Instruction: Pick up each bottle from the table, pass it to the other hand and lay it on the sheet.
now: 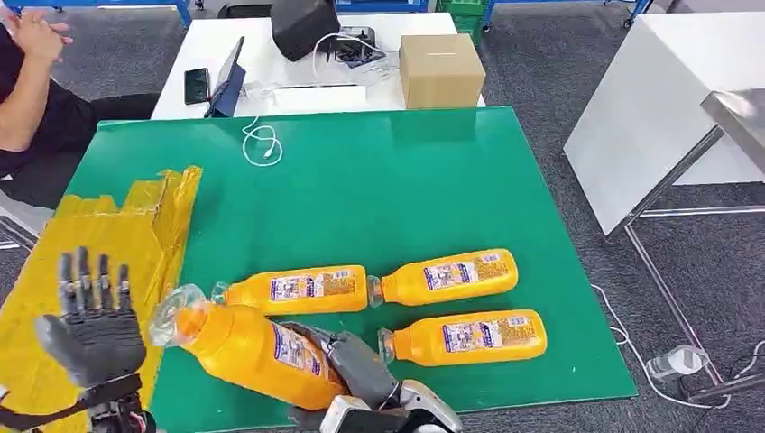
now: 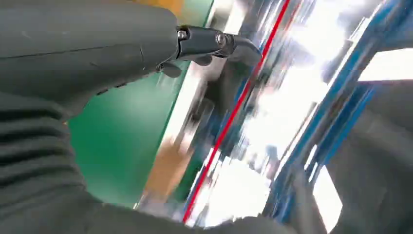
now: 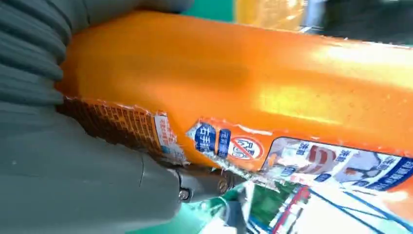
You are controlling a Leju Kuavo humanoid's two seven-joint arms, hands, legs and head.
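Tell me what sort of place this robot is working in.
Probably a lab or workshop test area: a green mat-covered table on grey carpet, a white desk behind with a cardboard box, phone and cables, and a person seated alongside.

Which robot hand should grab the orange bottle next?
The left hand. It is open, raised over the yellow sheet, and the held bottle in the right hand points its cap toward it.
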